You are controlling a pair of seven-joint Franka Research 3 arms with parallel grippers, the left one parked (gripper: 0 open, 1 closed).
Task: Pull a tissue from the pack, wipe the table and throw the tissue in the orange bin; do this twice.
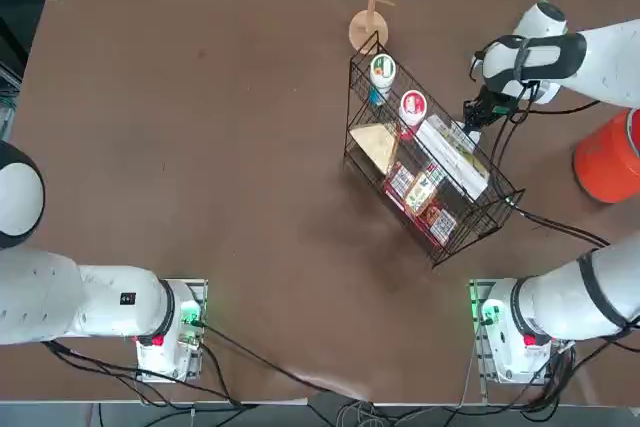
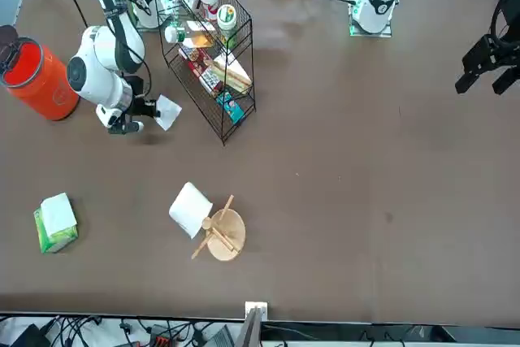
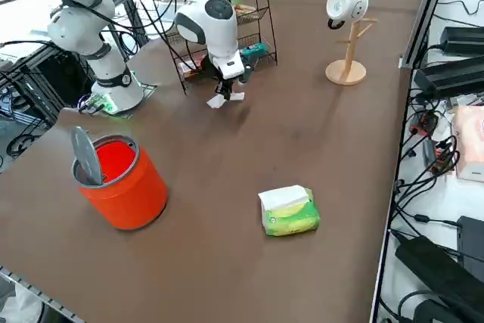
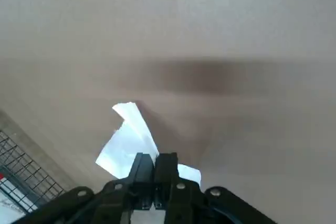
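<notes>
- Holding a white tissue in the right gripper, fingers pinched tight on it w/ basically no gap between them. Wrist view shows the sheet flaring out past the fingertips.
- Gripper sits low over the table, just beside the black wire basket, on the side facing the orange bin. From the side view the tissue's lower edge looks at or v. near the tabletop, can't tell 100% if it's touching.
- The pack is well apart from the arm, lying flat w/ white tissue showing on top. Bin stands between the pack's area and the arm base, its grey lid tipped up so the mouth is open.
- Handling-wise, imo: tissue is super light, floppy, zero stiffness. It'll fold and drag whichever way it gets pushed, and tear if it snags. The pinch seems to be near the middle, so most of the sheet hangs free, which is fine for wiping but means only the loose part sweeps.
- Prob the wiping step is in hand. Whether it's round 1 or 2, no way to say from this.
- For the next pull, I'd grab the pack's exposed white bit at the top opening, not the slick yellow-green plastic. Pack is soft and light, so it may lift w/ the tissue.
- Wooden stand w/ paper roll is further out on the table, not involved.
</notes>
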